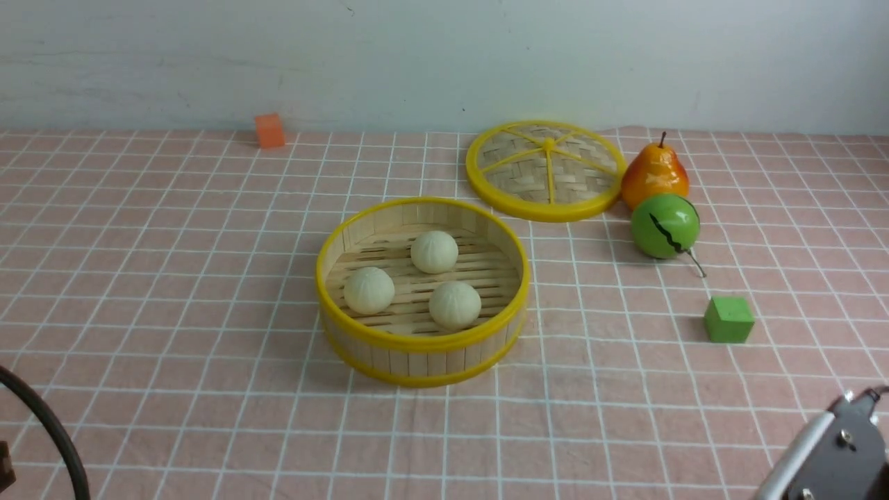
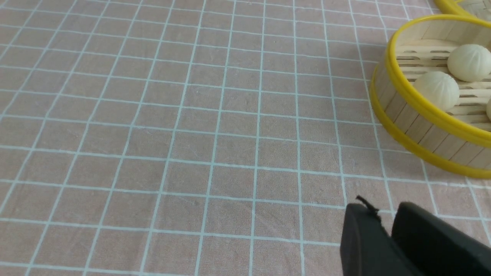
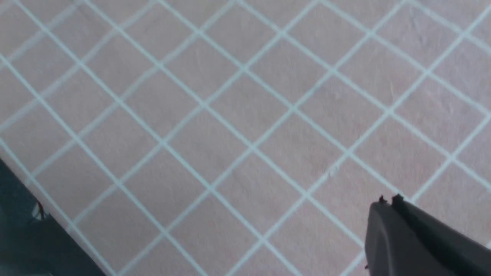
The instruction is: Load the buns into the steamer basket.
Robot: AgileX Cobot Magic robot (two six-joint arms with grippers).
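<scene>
Front view: all three buns [image 1: 434,251] sit on the slatted floor of the basket [image 1: 417,344], apart from one another. The basket stands on the pink checked cloth [image 1: 173,278], ahead of both claws, to the right of the left one and to the left of the right one. Only a part of the right arm [image 1: 833,451] shows at the near right corner. Ahead of it, the green cube [image 1: 728,319] comes first, then the green ball [image 1: 665,226] and the pear [image 1: 654,177], which touch each other. The lid [image 1: 545,208] lies flat beyond the basket, just beside the pear. An orange cube [image 1: 269,130] stands far ahead of the left claw, by the wall.

In the left wrist view, the left claw [image 2: 383,214] has its fingers slightly apart, holding nothing, and hangs over bare cloth well short of the basket. In the right wrist view, the right claw [image 3: 387,203] has its fingers pressed together and empty, with only cloth beneath it.
</scene>
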